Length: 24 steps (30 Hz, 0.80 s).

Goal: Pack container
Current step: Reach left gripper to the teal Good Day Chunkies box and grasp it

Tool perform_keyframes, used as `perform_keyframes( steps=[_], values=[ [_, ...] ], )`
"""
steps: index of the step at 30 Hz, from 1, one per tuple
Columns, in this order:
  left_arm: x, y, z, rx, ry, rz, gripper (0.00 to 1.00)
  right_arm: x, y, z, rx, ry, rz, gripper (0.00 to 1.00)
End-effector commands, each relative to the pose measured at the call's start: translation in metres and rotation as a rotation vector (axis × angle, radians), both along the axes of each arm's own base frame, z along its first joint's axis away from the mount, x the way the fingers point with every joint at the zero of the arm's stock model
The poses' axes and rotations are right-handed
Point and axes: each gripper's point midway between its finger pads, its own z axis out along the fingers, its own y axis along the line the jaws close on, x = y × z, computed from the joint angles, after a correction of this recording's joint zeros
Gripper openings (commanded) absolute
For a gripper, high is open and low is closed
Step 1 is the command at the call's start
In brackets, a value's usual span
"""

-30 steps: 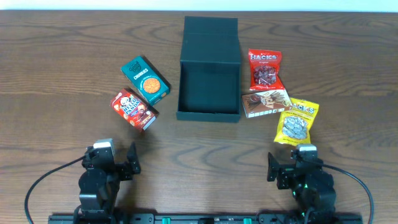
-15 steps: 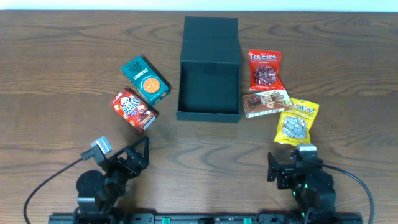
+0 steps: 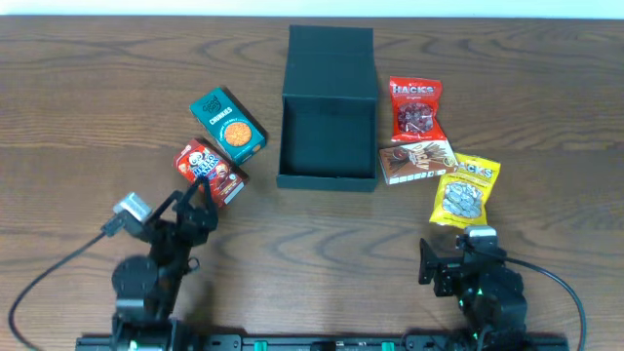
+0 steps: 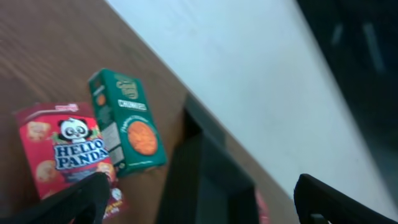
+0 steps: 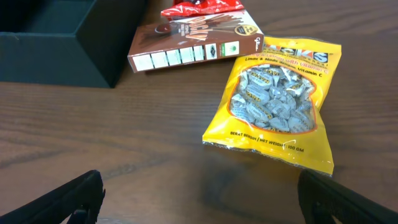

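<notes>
Presently my left gripper [image 3: 195, 198] hovers, fingers apart, by the Hello Panda box [image 3: 210, 173] left of the open container [image 3: 328, 181], my right gripper [image 5: 205, 199] likewise apart facing the yellow bag [image 5: 277, 102].

We are seeing the container [image 3: 328, 132] sitting mid-table, Chunkies carton [image 3: 228, 125] and Hello Panda box [image 3: 209, 172] lying left, Hacks bag [image 3: 416, 109], stick box [image 3: 417, 161] and sweets bag [image 3: 465, 191] right.

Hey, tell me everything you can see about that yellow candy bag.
The yellow bag is a glossy plastic pouch with "Hacks" printed across the top and a clear window showing silver-wrapped candies. It looks sealed and full. It lies flat, face up and slightly tilted, on the wooden table. One top corner meets the brown snack box; nothing else touches it.
</notes>
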Motion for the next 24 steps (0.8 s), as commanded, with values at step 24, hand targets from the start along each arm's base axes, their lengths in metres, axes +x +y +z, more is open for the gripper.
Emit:
perform_keyframes(
  steps=[24],
  values=[
    [0.248, -0.039, -0.022, 0.272, 0.672, -0.103, 0.96, 0.0, -0.002, -0.005, 0.011, 0.009, -0.017, 0.99]
  ],
)
